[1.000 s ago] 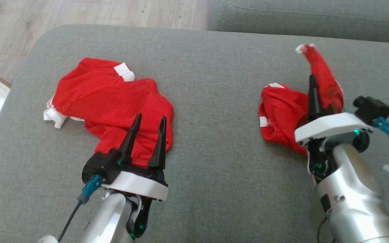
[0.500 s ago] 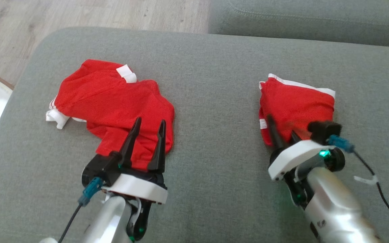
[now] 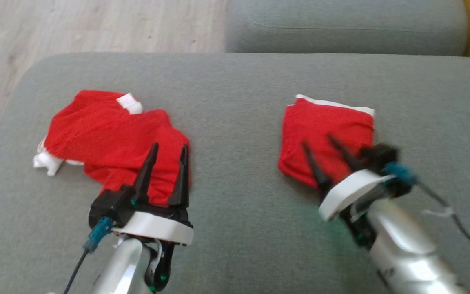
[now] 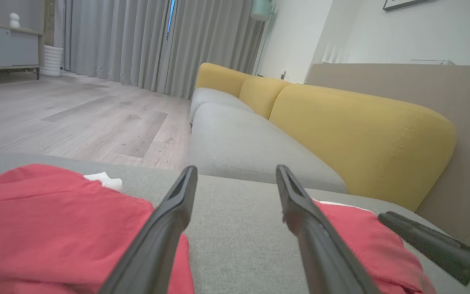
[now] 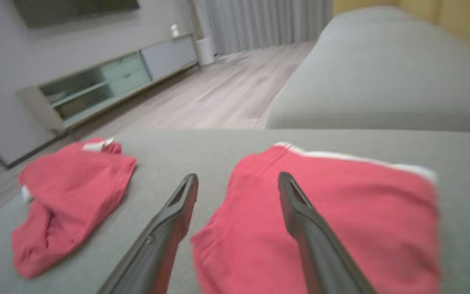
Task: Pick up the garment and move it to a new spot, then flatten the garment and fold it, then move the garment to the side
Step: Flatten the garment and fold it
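We see the folded red fabric garment with a white edge lying flat on the right of the grey fabric sofa cushion. Our right end effector hangs over its near part, fingers spread wide, gripping nothing. Our left end effector, equally wide and empty, hovers over the crumpled red cloth garment on the left.

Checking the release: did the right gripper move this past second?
Yes: the dark-fingered right gripper drew back toward the robot, away from the grey fabric cushion's far edge.
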`<state>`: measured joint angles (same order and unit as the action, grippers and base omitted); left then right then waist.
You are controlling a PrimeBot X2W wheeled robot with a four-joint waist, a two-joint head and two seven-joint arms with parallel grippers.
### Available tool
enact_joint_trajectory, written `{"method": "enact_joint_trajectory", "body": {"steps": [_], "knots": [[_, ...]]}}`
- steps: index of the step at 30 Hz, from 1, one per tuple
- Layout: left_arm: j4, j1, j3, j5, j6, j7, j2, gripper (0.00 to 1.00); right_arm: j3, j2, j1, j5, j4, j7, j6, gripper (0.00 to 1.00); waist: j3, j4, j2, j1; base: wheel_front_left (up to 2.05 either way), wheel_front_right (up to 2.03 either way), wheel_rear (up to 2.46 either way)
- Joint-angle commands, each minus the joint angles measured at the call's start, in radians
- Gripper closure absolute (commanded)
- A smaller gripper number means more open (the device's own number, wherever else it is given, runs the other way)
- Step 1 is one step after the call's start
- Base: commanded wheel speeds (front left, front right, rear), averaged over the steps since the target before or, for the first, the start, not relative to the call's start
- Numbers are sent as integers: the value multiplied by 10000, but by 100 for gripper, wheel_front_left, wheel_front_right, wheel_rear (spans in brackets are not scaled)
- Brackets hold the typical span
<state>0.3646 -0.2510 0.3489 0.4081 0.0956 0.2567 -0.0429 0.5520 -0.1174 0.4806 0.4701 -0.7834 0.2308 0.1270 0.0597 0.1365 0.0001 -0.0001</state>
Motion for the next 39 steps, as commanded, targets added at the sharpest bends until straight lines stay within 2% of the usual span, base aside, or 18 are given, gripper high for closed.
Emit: {"method": "enact_joint_trajectory", "body": {"steps": [1,3,6,9,17,23,28,29,30,35,39], "knots": [[-499,-138,-488,-93,-44,51,-74,0,-554,-133,118,137,615,234,37,0,-84,-322,-1,1,0,0,0],[-669,-133,-576,-123,-37,51,-74,0,-1280,-213,14,99,1115,283,37,0,-82,-519,-1,1,0,0,0],[-949,-126,-729,-169,-29,51,-74,0,-2452,-333,-264,-681,2110,303,37,0,-44,-830,-1,1,0,0,0],[-1255,-92,-850,-218,-28,51,-74,0,-3591,-96,-850,-1282,3030,306,37,0,19,-1093,-1,1,0,0,0],[-1688,75,-936,-338,-10,51,-74,0,-5187,372,-2210,-3122,4803,308,37,0,172,-1431,-1,1,0,0,0],[-1744,196,-1102,-531,62,51,-74,0,-5452,637,-2834,-3684,5417,309,37,0,318,-1548,-1,1,0,0,0],[-1745,109,-1100,-514,108,51,-74,0,-5275,666,-2740,-3514,5442,309,37,2,495,-1453,-1,1,0,0,0],[-1743,70,-1068,-511,118,51,-74,0,-5238,667,-2665,-3496,5418,309,37,79,556,-1408,-1,1,0,0,0],[-1739,26,-1028,-507,127,51,-74,0,-5179,668,-2581,-3532,5384,309,37,100,624,-1353,-1,1,0,0,0],[-1776,-314,-748,-437,164,51,-74,0,-5029,667,-1734,-3834,4759,309,37,100,1234,-855,-1,1,0,0,0],[-1714,-545,-522,-382,178,51,-74,0,-5012,591,-872,-4041,3653,199,37,100,1689,-425,-1,1,0,0,0]]}}
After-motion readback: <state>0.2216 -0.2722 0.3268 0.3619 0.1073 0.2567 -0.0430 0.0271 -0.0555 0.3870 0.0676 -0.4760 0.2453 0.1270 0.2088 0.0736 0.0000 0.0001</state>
